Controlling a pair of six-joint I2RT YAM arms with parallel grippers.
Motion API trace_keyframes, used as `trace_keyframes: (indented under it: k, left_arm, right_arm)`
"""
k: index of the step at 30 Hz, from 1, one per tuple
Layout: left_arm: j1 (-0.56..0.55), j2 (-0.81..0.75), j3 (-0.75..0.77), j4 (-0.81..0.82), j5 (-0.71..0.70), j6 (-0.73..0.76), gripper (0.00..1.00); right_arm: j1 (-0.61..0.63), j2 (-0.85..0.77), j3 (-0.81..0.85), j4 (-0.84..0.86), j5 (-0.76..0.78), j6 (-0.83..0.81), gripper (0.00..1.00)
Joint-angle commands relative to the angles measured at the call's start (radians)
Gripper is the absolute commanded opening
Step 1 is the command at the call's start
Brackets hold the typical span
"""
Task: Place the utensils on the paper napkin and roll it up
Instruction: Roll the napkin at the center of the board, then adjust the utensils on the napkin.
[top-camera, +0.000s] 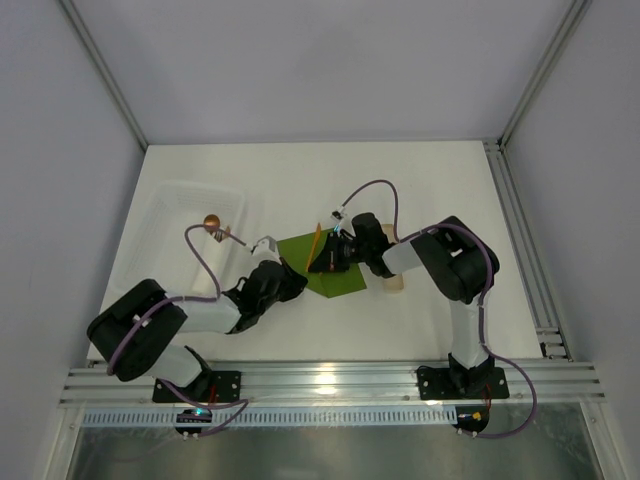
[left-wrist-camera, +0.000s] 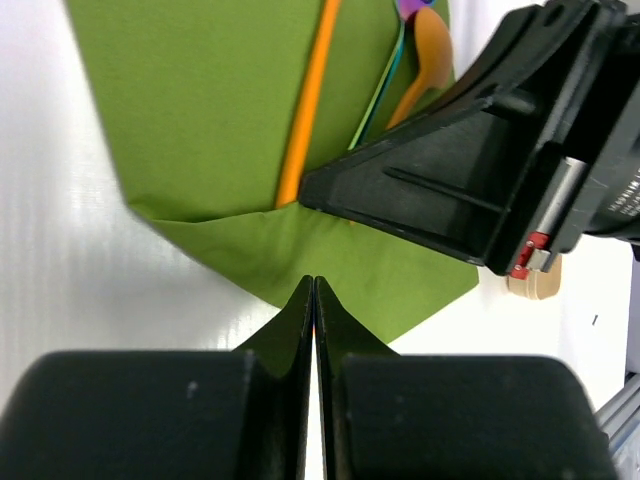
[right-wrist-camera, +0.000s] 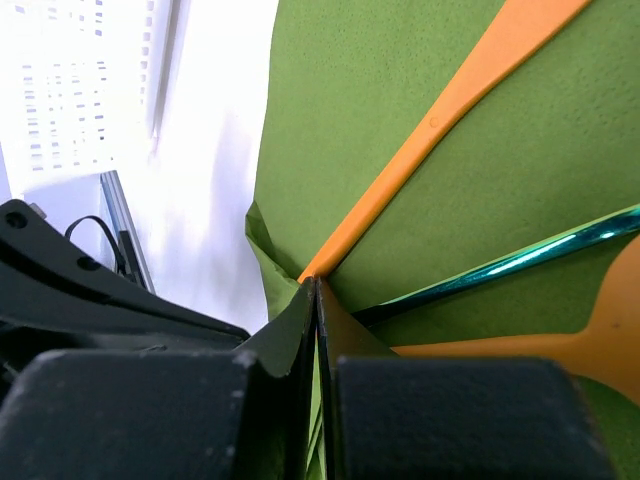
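Left tool (left-wrist-camera: 313, 287) and right tool (right-wrist-camera: 316, 290), both clenched shut, should roll the napkin (left-wrist-camera: 200, 120) slowly and tightly over the utensils (left-wrist-camera: 308, 100).

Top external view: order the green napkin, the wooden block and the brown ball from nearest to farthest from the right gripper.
1. green napkin, under the right gripper.
2. wooden block, just right.
3. brown ball, far left, in the tray.

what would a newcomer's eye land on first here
The olive-green napkin in the middle of the white table, with an orange utensil and a shiny green metal utensil lying on it, its near edge seemingly folded over their ends. Both arms crowd that fold, the left gripper and the right gripper each shut. A clear tray sits further left.
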Motion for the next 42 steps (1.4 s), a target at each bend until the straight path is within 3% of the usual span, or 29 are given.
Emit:
trace_keyframes:
  k: [1,21,26,30,33,34,37,42]
  left_arm:
    - [-0.011,-0.026,0.037,-0.001,-0.011,0.055,0.0]
    - [-0.01,0.129,0.098,0.0,-0.016,0.038,0.0]
    - [-0.01,0.13,0.098,-0.01,-0.017,0.035,0.0]
    - [-0.01,0.129,0.098,-0.014,-0.011,0.033,0.0]
    - [-0.01,0.121,0.097,-0.02,-0.006,0.037,0.0]
    - [-0.01,0.118,0.1,-0.023,-0.005,0.037,0.0]
    - [-0.01,0.115,0.106,-0.032,0.001,0.035,0.0]
    - [-0.01,0.118,0.105,-0.032,0.009,0.029,0.0]
  right_arm:
    - [-0.006,0.001,0.013,0.013,0.012,-0.017,0.04]
    - [-0.006,-0.111,0.014,-0.061,0.02,-0.017,0.04]
    - [-0.006,-0.206,0.039,-0.205,0.069,-0.067,0.08]
    - [-0.006,-0.345,0.052,-0.399,0.166,-0.121,0.19]
    - [-0.006,-0.428,0.069,-0.635,0.325,-0.164,0.25]
    - [-0.006,-0.442,0.072,-0.753,0.42,-0.173,0.32]
    - [-0.012,-0.481,0.053,-0.889,0.517,-0.183,0.39]
    - [-0.016,-0.582,-0.085,-0.895,0.564,-0.13,0.42]
